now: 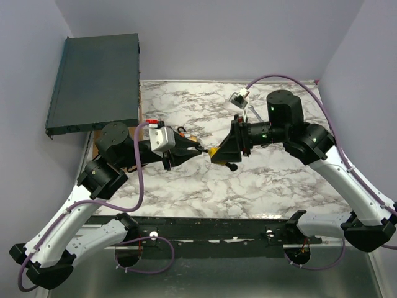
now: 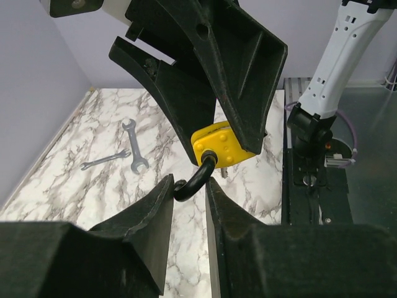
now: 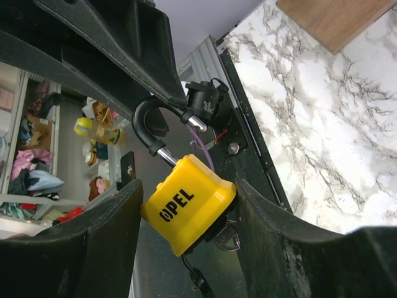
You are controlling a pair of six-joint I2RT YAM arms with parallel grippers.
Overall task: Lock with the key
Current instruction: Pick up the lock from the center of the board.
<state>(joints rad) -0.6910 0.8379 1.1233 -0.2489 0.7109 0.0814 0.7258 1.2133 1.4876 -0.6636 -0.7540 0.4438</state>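
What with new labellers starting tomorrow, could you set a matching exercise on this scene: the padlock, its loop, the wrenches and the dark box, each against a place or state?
Things:
1. padlock
2. loop
3. wrenches
4. dark box

Places or states:
A. lying on the marble table
B. yellow, gripped by the right claw
C. swung open, between the fingers of the left claw
D. at the far left corner

Pairs: 1-B, 2-C, 3-A, 4-D
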